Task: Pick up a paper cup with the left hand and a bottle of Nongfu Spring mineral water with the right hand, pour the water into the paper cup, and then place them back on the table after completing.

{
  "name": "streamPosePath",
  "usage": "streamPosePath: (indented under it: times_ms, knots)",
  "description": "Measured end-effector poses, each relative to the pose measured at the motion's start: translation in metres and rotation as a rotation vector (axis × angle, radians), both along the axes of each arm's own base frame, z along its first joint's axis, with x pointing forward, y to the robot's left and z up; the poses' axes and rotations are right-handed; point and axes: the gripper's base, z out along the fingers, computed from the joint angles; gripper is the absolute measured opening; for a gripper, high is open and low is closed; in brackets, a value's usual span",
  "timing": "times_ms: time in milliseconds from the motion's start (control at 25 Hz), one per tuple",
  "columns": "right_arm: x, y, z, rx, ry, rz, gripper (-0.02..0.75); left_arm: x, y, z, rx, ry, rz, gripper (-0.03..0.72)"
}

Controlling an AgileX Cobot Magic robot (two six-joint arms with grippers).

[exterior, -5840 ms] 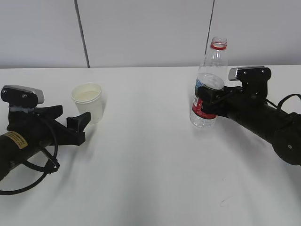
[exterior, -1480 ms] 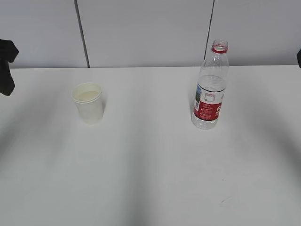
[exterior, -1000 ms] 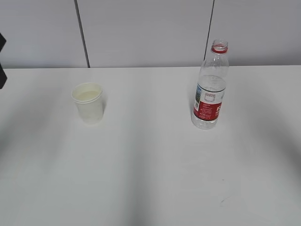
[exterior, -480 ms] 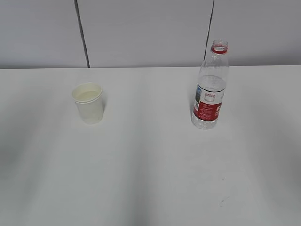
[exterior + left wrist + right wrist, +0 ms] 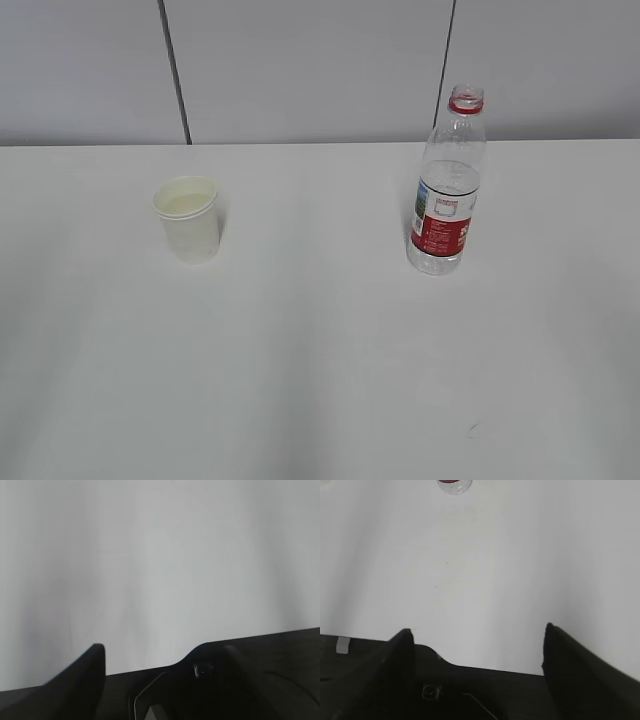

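The paper cup stands upright on the white table, left of centre. The Nongfu Spring bottle, clear with a red label and red neck ring and no cap, stands upright at the right. Water shows in its clear body. Neither arm appears in the exterior view. In the left wrist view my left gripper is open over a bare white surface, with nothing between its fingers. My right gripper is open wide over the table, and the bottle's base sits far ahead at the top edge of that view.
A grey panelled wall rises behind the table's far edge. The cup and the bottle stand about a third of the table's width apart.
The black tip of the left arm at the left edge and the dark bit at the right edge have slid out of the exterior view. Cup and bottle have not moved.
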Motion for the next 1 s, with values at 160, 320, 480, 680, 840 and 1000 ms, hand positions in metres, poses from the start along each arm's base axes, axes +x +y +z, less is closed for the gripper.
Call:
streamPosePath:
  times_ms: [160,320,480,680,840,1000]
  knots:
    - [-0.019,-0.005,-0.01,-0.037,-0.068,0.004,0.587,-0.027,0.008,-0.005,-0.006,-0.103,0.007,0.438]
    - [-0.034,-0.009,-0.023,-0.053,-0.123,0.001,0.586,-0.05,0.014,-0.014,-0.023,-0.188,0.007,0.438]
    - [-0.049,-0.011,-0.034,-0.063,-0.183,0.015,0.586,-0.071,0.019,-0.024,-0.043,-0.271,0.008,0.438]
    - [-0.061,-0.013,-0.048,-0.064,-0.242,0.017,0.586,-0.09,0.023,-0.038,-0.052,-0.355,-0.005,0.438]
    - [-0.058,-0.012,-0.057,-0.077,-0.213,0.027,0.587,-0.087,0.022,-0.044,-0.036,-0.331,-0.022,0.438]
    - [-0.058,-0.013,-0.058,-0.102,-0.214,0.045,0.587,-0.084,0.022,-0.05,-0.003,-0.321,-0.052,0.438]
